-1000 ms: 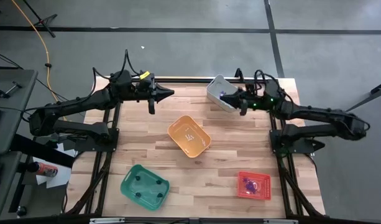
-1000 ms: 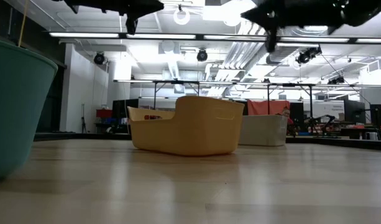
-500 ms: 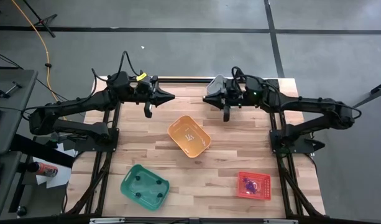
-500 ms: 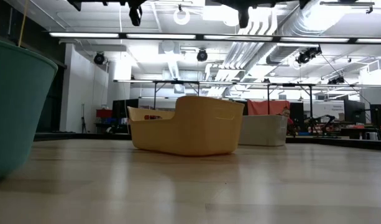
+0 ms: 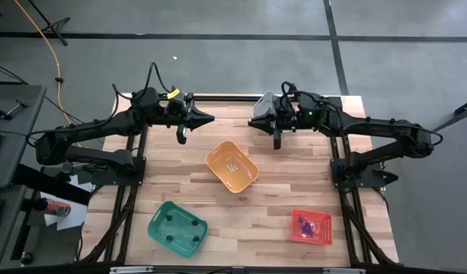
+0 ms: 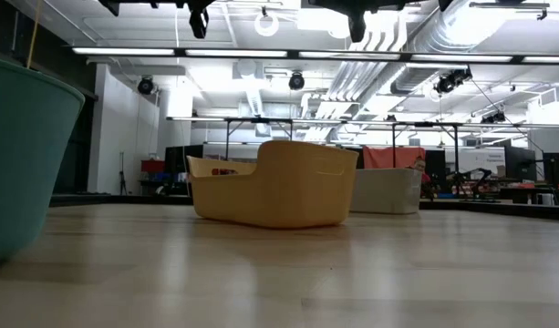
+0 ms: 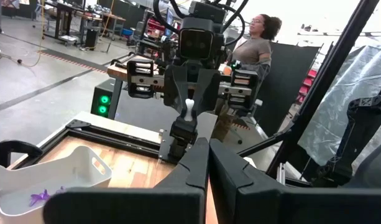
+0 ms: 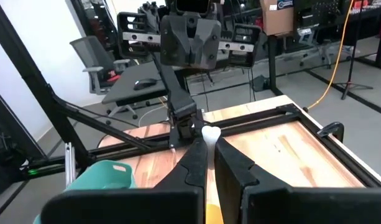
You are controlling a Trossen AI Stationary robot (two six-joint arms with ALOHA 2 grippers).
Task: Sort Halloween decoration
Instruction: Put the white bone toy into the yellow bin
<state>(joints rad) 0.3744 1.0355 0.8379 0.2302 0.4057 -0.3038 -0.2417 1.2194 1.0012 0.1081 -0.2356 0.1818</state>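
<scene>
right wrist view: whitish trinket (image 8: 210, 133) pinched in right tool (image 8: 209, 142).

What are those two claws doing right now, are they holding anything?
Left claw: closed, nothing visibly held.
Right claw: closed on a small whitish trinket.

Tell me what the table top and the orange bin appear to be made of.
The table top looks like wood, butcher-block style: pale planks with staggered joints and grain lines, with a light satin sheen in the low view. The orange bin looks like moulded plastic: one even colour, rounded corners, thin smooth walls and a matte to slightly glossy surface. Neither can be confirmed beyond appearance.
</scene>
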